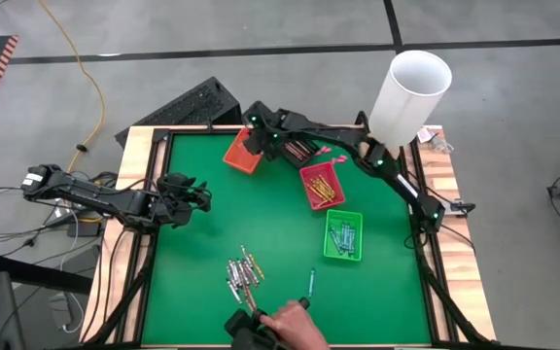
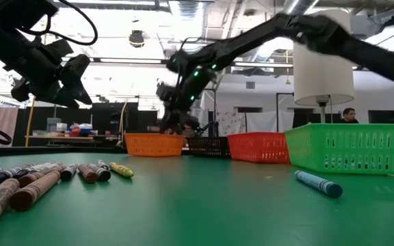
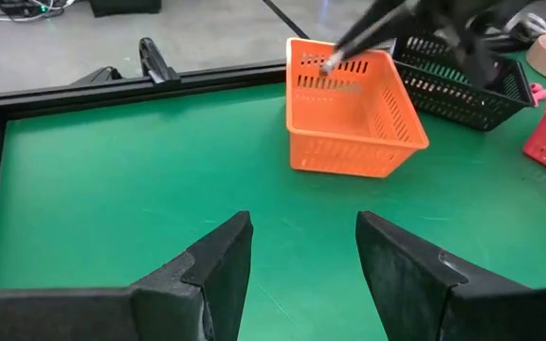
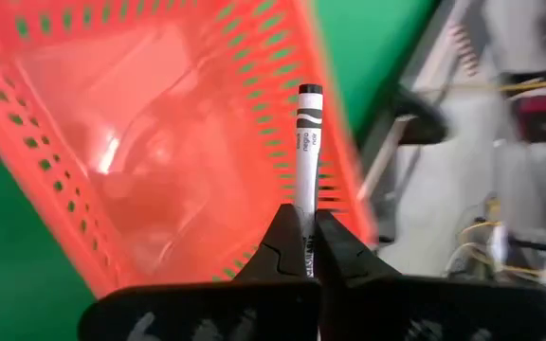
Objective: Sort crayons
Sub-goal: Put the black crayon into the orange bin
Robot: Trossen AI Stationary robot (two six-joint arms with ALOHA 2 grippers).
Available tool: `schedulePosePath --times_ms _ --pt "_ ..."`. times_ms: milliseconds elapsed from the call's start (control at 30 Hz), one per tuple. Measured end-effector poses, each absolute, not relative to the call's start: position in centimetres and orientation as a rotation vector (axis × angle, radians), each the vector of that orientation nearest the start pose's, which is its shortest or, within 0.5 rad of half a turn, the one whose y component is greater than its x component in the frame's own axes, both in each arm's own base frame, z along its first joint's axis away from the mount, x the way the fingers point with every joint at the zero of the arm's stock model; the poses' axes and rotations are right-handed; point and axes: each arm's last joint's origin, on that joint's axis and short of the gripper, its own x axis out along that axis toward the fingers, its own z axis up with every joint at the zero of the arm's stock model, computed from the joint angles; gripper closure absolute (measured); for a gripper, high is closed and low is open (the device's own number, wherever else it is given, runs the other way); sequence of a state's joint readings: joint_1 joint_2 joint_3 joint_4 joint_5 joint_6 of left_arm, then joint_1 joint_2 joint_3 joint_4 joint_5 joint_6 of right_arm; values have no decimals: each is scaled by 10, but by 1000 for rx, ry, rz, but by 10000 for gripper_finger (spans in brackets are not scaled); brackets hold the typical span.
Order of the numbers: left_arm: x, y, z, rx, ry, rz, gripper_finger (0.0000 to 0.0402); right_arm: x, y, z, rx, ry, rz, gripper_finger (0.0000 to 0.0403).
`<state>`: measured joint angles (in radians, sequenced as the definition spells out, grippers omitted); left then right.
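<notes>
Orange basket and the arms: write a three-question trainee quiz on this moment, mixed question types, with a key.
1. True or false: the right gripper holds a crayon over the orange basket.
2. Which basket holds blue crayons: A orange, B green, C black?
3. Fill in: the left gripper hangs over bare green mat with its jaws ____.

Key: 1 true; 2 B; 3 open.

My worktop [image 1: 202, 253] is a green mat inside a black frame; on it sit an orange tray [image 1: 242, 152], a black tray [image 1: 299, 149], a red tray [image 1: 321, 185] and a green tray [image 1: 343, 236]; loose crayons [image 1: 243, 270] lie clustered near the front edge; one blue crayon [image 1: 311, 283] lies apart.
</notes>
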<state>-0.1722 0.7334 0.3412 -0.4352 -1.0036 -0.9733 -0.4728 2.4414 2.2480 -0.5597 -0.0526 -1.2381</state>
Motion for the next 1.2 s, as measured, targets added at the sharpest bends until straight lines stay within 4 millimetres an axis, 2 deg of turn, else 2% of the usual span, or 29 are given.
schedulePosePath --times_ms 133,233,567,833,1200 --pt "132 2 181 -421 260 1017 221 494 -242 202 -960 948 153 403" --pt "132 2 180 -424 265 1014 221 493 -237 199 -963 984 184 403" --pt "132 2 179 -421 275 1007 221 490 -239 201 -931 969 227 403" --pt "127 3 165 -475 266 1038 221 489 -240 200 -918 955 257 403" --pt "130 2 168 -478 239 1017 221 488 -239 196 -921 957 299 403"
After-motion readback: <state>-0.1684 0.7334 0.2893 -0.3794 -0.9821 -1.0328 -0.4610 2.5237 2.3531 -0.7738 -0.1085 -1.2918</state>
